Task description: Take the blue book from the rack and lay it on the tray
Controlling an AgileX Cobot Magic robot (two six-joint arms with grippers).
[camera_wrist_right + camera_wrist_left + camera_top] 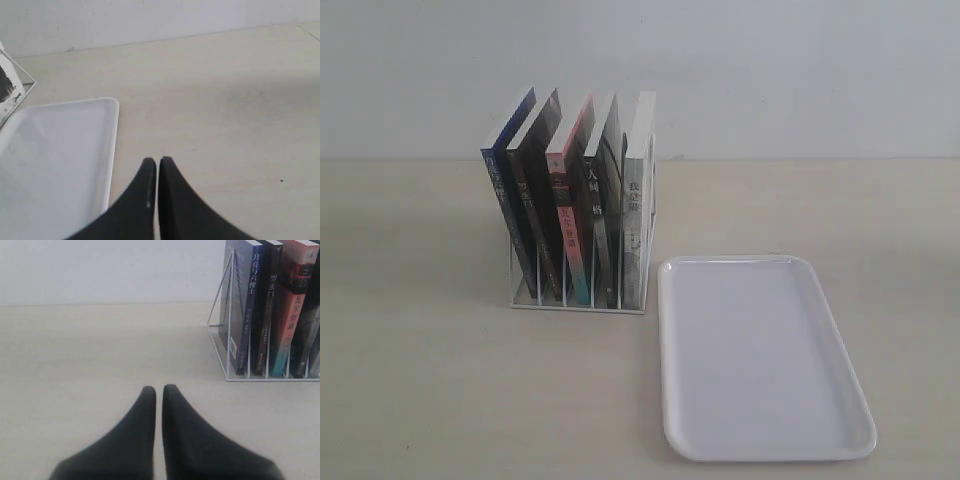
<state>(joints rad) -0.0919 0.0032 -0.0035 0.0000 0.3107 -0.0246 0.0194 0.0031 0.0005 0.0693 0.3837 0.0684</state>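
Note:
The blue book (506, 190) stands in the leftmost slot of the white wire rack (578, 300), leaning left; its blue spine (248, 310) faces the left wrist camera. The white tray (755, 355) lies flat on the table, right of the rack and nearer the front, with nothing on it. My left gripper (159, 389) is shut and holds nothing, low over bare table, well short of the rack. My right gripper (157, 161) is shut and holds nothing, above the table, clear of the tray. Neither arm shows in the exterior view.
Several other books fill the rack: a black-spined one (538, 200), a red-and-teal one (567, 215), a dark one (600, 210) and a white one (636, 210). A pale wall (720, 70) runs behind the beige table (420, 380).

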